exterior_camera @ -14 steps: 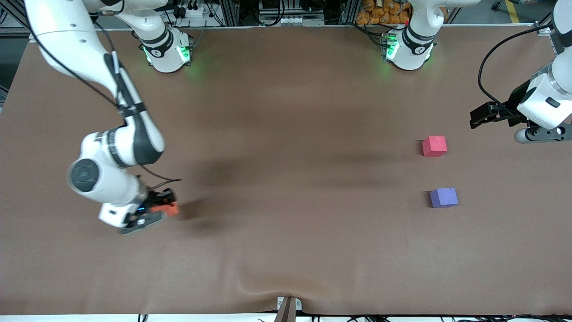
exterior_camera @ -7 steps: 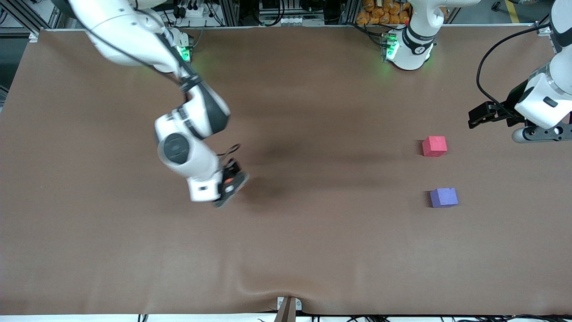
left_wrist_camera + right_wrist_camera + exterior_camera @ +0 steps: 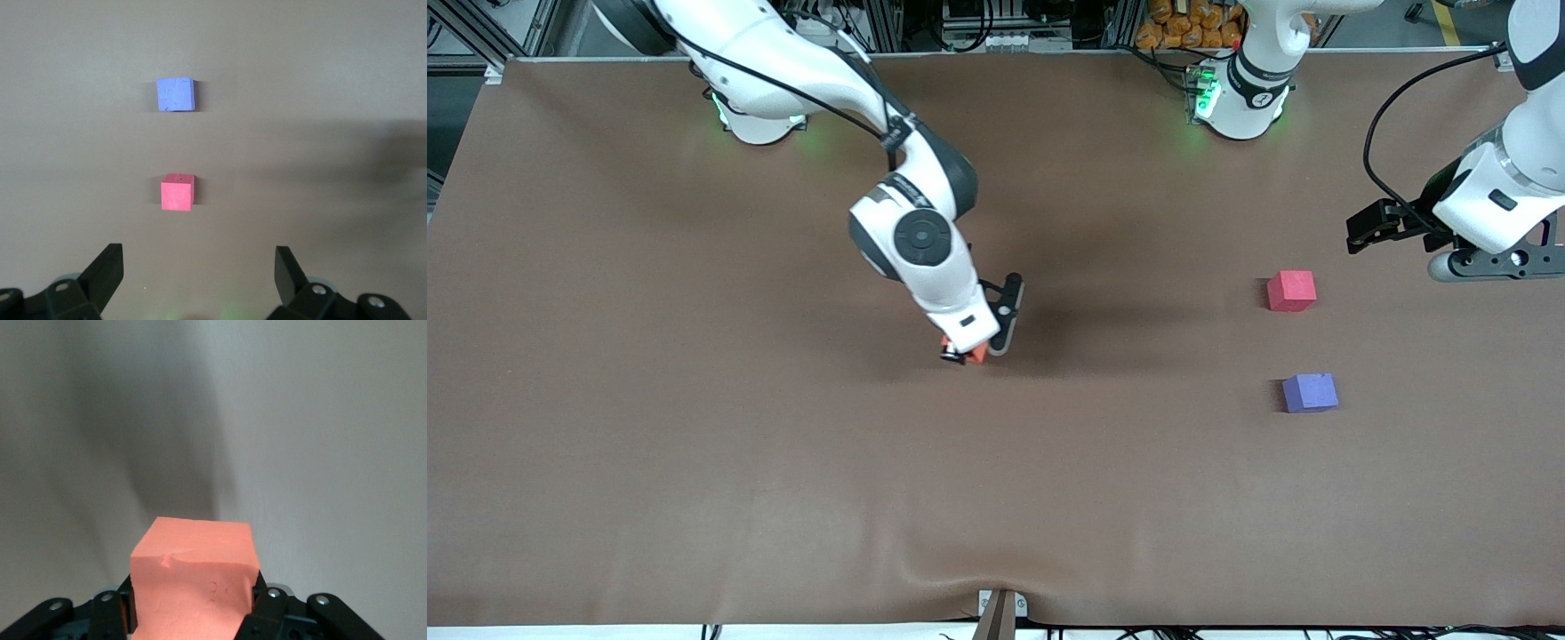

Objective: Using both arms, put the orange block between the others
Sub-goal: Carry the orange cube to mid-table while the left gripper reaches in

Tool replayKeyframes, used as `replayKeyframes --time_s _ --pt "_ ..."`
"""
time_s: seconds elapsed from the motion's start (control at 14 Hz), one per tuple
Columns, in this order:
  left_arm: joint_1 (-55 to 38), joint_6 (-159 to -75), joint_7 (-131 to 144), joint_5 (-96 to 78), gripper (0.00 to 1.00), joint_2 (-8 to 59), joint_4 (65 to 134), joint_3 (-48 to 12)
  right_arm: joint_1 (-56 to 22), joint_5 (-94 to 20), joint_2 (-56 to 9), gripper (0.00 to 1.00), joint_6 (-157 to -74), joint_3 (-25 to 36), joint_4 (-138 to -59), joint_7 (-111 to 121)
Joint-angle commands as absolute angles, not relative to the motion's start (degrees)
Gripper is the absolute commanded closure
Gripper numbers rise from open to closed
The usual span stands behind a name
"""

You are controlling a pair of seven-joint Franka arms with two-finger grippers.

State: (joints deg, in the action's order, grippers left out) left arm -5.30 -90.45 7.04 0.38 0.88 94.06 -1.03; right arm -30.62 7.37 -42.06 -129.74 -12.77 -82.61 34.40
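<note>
- Squeezing the orange block (image 3: 193, 583) from both sides, the right gripper (image 3: 980, 342) has its jaws shut tight on it, and the block sits right between the two fingers.
- In the right wrist view the block fills the gap between the black fingers, with its top face sticking out past them.
- From the front, only a small orange corner (image 3: 977, 354) peeks out under the white wrist of the right arm (image 3: 911, 236).
- The right gripper hangs in the air over the middle of the brown table (image 3: 694, 462), and a dark shadow lies on the cloth below it.
- The left gripper (image 3: 1392, 227) has its jaws wide open and holds nothing.
- In the left wrist view its two black fingers (image 3: 107, 270) stand far apart, with bare table between them.
- The left gripper is up in the air over the table at the left arm's end, near the pinkish-red cube (image 3: 1291, 291).
- The blue-purple cube (image 3: 1310, 392) sits nearer to the front camera than the pinkish-red cube, with a clear gap between the two.
- Both cubes rest flat on the table, well apart from the orange block.
</note>
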Motion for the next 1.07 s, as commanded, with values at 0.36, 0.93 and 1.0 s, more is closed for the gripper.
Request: replayKeyframes --time_s 0.36,0.93,1.0 --pt "-5.27 -90.09 7.12 0.44 0.0 0.71 94.65 -1.58 -33.92 10.28 -51.24 1.0 -132.01 -11.87 -73.56 41.22" --pt "-4.75 -83.95 7.73 0.44 0.0 -0.78 94.75 -6.5 -36.47 10.9 -52.47 1.0 -132.54 -9.59 -73.83 38.23" --pt "-4.57 -83.76 7.3 0.44 0.0 -0.53 94.57 -6.59 -36.65 10.81 -52.47 0.89 -132.8 -9.49 -73.92 38.15"
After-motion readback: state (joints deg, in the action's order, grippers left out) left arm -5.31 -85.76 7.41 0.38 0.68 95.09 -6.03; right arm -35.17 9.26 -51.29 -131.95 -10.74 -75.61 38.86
